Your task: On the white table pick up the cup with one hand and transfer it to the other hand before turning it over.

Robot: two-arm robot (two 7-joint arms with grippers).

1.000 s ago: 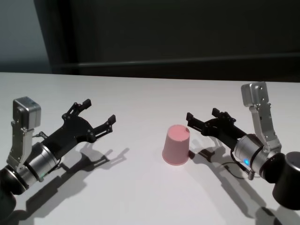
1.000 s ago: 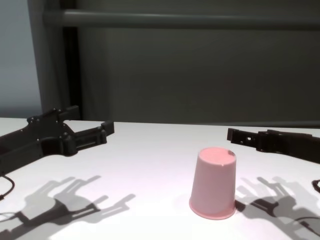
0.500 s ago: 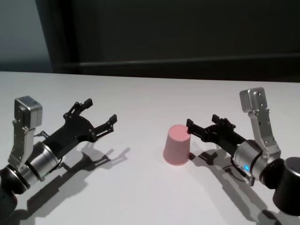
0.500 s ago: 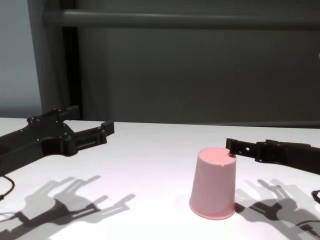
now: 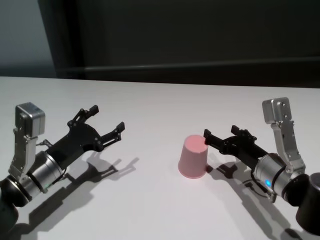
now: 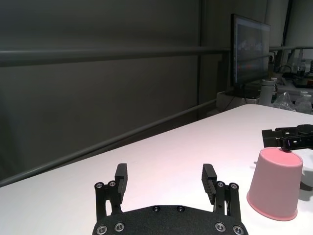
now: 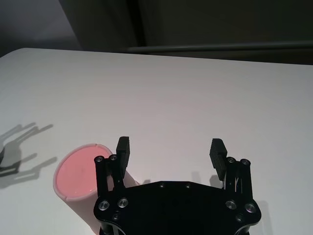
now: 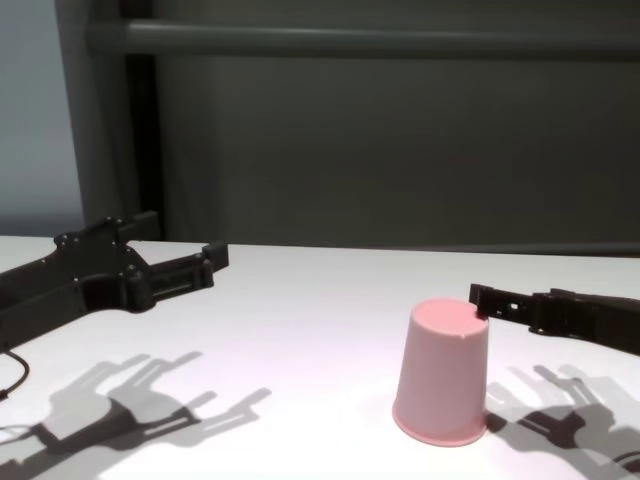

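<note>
A dark wall (image 8: 400,150) with a horizontal rail (image 8: 380,40) backs the scene.

The cup (image 5: 194,157) is a small pale-pink tumbler with smooth tapering walls, standing upside down on the white counter (image 5: 150,200) with its wide rim down and its narrow flat base up. It sits right of the counter's middle, just beside the right end effector (image 5: 220,138), whose black fingers are spread and whose nearer fingertip (image 8: 479,294) is level with the cup's upturned base. The left end effector (image 5: 106,123), a matching black two-finger one with its fingers apart, hangs above the counter well away from the cup.
</note>
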